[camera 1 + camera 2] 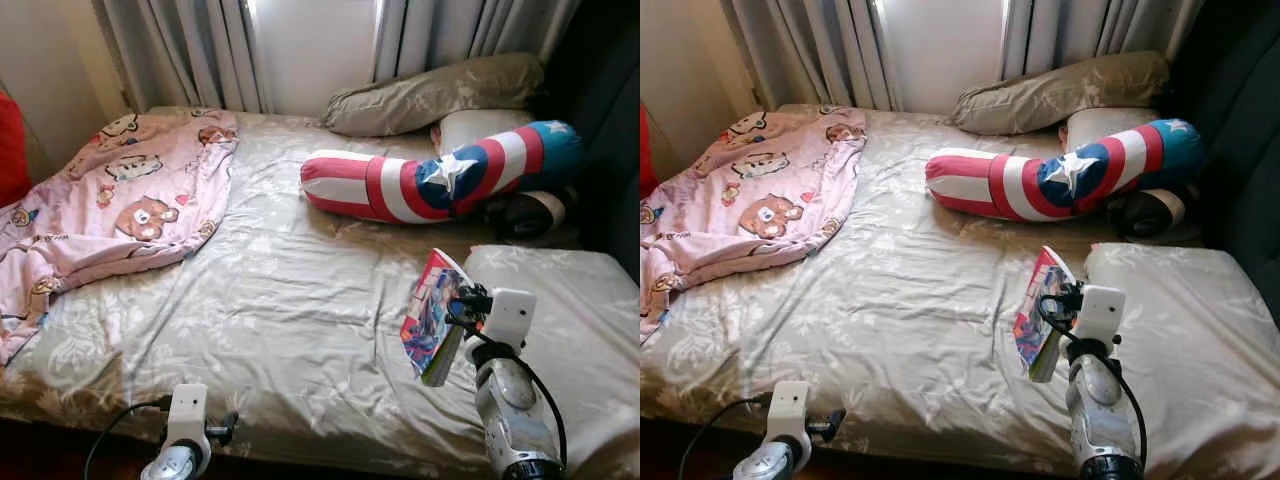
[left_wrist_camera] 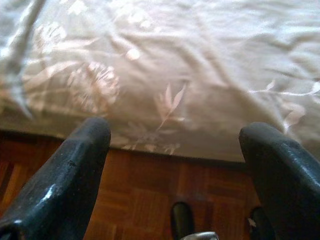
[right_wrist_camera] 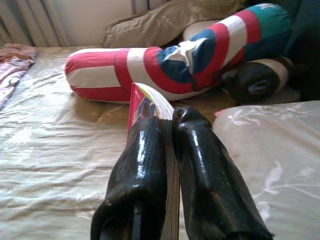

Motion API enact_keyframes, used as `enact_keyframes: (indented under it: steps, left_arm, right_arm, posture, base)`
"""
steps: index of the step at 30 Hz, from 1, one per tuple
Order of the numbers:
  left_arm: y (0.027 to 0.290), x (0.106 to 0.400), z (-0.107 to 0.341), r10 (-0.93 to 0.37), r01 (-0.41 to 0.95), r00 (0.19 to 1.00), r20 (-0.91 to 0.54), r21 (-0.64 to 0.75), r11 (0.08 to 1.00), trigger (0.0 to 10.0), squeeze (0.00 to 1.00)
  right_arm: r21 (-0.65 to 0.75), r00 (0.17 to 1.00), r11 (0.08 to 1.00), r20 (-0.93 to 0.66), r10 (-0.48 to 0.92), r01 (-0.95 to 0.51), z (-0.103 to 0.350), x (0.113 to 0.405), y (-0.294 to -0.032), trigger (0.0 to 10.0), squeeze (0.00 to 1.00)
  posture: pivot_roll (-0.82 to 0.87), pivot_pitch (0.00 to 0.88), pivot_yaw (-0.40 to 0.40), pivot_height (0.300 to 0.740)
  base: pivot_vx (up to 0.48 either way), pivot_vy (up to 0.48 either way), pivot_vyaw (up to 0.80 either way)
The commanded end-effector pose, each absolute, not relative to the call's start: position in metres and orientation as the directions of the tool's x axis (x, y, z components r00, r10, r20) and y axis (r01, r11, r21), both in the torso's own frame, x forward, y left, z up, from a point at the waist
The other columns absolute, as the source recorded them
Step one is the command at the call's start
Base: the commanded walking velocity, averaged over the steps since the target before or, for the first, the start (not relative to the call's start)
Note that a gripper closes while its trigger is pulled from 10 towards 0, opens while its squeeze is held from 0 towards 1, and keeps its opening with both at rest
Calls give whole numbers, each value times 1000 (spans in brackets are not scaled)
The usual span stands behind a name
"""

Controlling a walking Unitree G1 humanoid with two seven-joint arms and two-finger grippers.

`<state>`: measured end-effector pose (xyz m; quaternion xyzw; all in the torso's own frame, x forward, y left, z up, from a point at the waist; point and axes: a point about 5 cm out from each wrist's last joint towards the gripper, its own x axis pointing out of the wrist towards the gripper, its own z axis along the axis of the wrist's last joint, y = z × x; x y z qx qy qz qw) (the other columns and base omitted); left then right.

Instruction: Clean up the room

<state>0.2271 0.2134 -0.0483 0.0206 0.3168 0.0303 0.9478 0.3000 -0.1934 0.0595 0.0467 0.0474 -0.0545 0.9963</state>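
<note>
A colourful comic book hangs upright above the right side of the bed, with my right gripper shut on its edge; the two black fingers press the book between them. My left gripper sits low at the bed's front edge, open, its fingers apart over the sheet's hem and the wooden floor. A pink cartoon blanket lies crumpled on the left half of the bed. A red, white and blue striped bolster lies across the head of the bed.
The beige floral sheet covers the mattress. An olive pillow leans by the curtains. A beige pillow lies right of the book. A dark round cushion sits under the bolster's right end. Red object at far left.
</note>
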Motion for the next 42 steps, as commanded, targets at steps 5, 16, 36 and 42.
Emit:
enact_keyframes:
  steps: [5,16,36,42]
  left_arm:
    - [214,226,-50,70,-45,790,-609,57,997,10000,0]
    - [215,227,-49,73,-46,793,-604,60,997,10000,0]
    - [208,246,-31,36,-20,877,-479,39,999,10000,0]
    - [207,274,6,47,-40,973,-226,37,999,10000,0]
  right_arm:
    - [82,993,990,-54,-108,113,68,305,-194,10000,0]
    - [98,991,988,-64,-116,122,67,306,-193,10000,0]
    - [94,994,989,-35,-107,110,70,306,-193,10000,0]
    - [113,999,993,-15,-40,42,71,305,-183,10000,0]
  posture:
    - [19,0,-27,740]
    - [21,0,-25,740]
    - [17,0,-23,740]
    - [9,0,-16,740]
  base:
    - [269,0,0]
    - [245,0,-65]
    - [0,0,-132]
    - [0,0,0]
